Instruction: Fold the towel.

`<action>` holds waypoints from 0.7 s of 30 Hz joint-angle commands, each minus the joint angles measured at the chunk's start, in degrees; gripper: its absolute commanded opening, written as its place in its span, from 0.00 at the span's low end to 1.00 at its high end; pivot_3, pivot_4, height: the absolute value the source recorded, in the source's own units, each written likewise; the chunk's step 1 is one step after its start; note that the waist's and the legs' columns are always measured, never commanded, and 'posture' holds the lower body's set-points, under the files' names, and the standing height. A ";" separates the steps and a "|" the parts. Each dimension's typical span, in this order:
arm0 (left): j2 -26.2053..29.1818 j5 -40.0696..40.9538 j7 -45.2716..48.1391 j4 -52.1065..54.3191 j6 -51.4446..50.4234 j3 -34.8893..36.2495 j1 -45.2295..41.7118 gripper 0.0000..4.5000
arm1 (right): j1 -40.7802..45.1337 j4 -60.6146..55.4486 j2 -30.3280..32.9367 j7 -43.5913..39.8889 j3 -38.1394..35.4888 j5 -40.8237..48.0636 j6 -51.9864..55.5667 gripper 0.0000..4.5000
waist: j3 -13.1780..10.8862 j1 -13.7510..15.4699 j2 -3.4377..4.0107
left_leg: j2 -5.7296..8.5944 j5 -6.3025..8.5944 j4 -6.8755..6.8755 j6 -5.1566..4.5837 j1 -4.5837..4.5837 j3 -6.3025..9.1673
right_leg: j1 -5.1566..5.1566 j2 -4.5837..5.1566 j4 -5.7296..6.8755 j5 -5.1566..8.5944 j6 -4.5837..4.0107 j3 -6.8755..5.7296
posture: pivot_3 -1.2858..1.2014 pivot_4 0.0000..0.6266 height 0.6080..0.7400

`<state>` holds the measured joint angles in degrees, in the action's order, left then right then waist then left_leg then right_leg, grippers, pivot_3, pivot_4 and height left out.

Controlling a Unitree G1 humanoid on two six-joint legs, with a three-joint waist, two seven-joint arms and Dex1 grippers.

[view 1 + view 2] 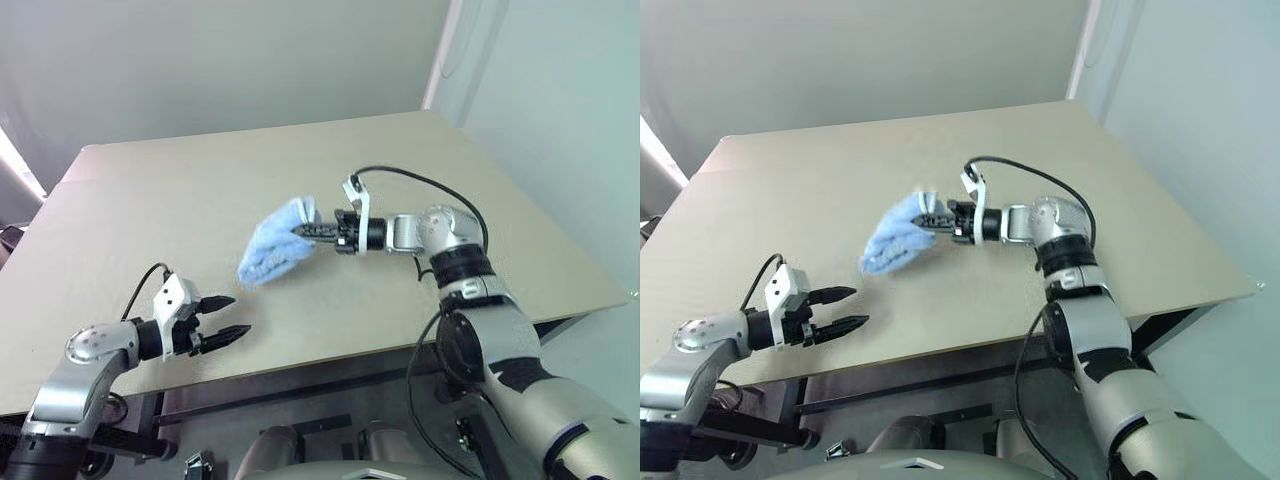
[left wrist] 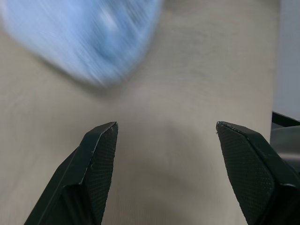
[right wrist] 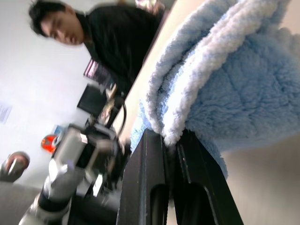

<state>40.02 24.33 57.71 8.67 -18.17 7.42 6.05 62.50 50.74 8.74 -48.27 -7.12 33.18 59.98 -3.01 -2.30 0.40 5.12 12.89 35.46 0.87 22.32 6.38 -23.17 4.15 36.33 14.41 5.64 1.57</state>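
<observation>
The towel (image 1: 275, 243) is a small light-blue terry cloth, bunched and hanging over the middle of the tan table (image 1: 200, 190). My right gripper (image 1: 303, 231) is shut on the towel's upper right edge and holds that side lifted, while the lower left end droops to the tabletop. In the right wrist view the pinched towel (image 3: 225, 79) bulges over the shut fingers (image 3: 145, 187). My left gripper (image 1: 228, 318) is open and holds nothing, near the table's front edge to the lower left of the towel. The left wrist view looks between its fingertips (image 2: 101, 154) at the blurred towel (image 2: 89, 37).
A person in a dark top (image 3: 117, 42) shows beyond the table in the right wrist view. The table's front edge (image 1: 330, 355) runs just this side of my left gripper. A wall corner (image 1: 440, 60) rises behind the table's far right.
</observation>
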 commanded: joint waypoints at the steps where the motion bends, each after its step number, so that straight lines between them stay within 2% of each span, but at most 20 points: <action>1: 0.00 1.46 -2.15 4.44 0.36 4.00 2.33 0.79 | 6.82 11.16 0.42 0.84 -4.89 -1.58 -13.19 0.01 | 0.00 -0.21 0.00 | 0.01 0.00 -0.04 0.02 0.00 -0.01 | 0.00 0.01 -0.02 0.00 0.00 0.00 | 0.52 0.00 1.00; 3: -0.17 1.66 -3.08 5.29 0.22 5.09 3.64 0.79 | 8.44 16.39 0.56 1.43 -6.29 -2.79 -18.30 0.01 | 0.01 -0.28 -0.02 | 0.00 -0.01 -0.20 0.06 -0.02 -0.01 | -0.02 0.01 -0.07 -0.01 0.01 0.00 | 0.52 0.00 1.00; 7: -0.28 2.31 -4.66 6.96 -0.39 7.35 6.35 0.79 | 7.04 23.13 -0.55 8.88 -7.76 -6.95 -29.09 0.01 | 0.02 -0.36 -0.01 | -0.04 -0.08 -0.42 0.03 -0.03 0.01 | -0.06 0.03 -0.06 0.00 0.00 0.01 | 0.52 0.00 1.00; 11: 0.04 1.09 -5.14 5.42 -0.40 6.42 7.07 0.79 | 4.67 25.45 -1.94 15.17 -11.30 -7.44 -33.04 0.01 | 0.01 -0.35 0.01 | -0.04 -0.12 -0.47 0.03 -0.01 0.01 | -0.02 0.04 -0.04 0.01 -0.03 0.03 | 0.52 0.00 1.00; 16: -0.15 1.73 -5.63 4.97 -1.83 5.78 6.20 0.79 | 2.36 26.03 -2.33 17.40 -12.72 -9.46 -31.98 0.01 | -0.01 -0.41 0.03 | -0.04 -0.20 -0.42 0.12 -0.01 0.02 | 0.02 -0.04 -0.01 -0.02 -0.14 0.03 | 0.52 0.00 1.00; 19: -0.03 2.98 -5.30 4.78 -3.01 6.53 6.05 0.79 | 1.50 26.07 -1.96 18.69 -13.93 -9.80 -31.06 0.18 | 0.00 -0.42 0.04 | -0.06 -0.23 -0.41 0.16 -0.05 0.05 | 0.04 -0.08 -0.01 -0.03 -0.17 0.03 | 0.52 0.00 1.00; 21: 0.34 2.93 -4.98 4.24 -3.11 6.73 5.82 0.79 | 1.14 25.92 -1.50 18.24 -14.79 -9.72 -30.23 0.34 | 0.00 -0.43 0.04 | -0.07 -0.24 -0.41 0.16 -0.06 0.06 | 0.07 -0.09 0.01 -0.04 -0.18 0.03 | 0.52 0.00 1.00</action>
<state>39.63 26.43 52.41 12.96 -21.05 12.51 12.81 62.85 77.34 6.83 -29.74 -20.74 23.27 29.36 -3.01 -2.73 0.44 5.05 12.64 35.05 1.04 22.26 6.44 -23.09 4.05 36.35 14.37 5.46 1.59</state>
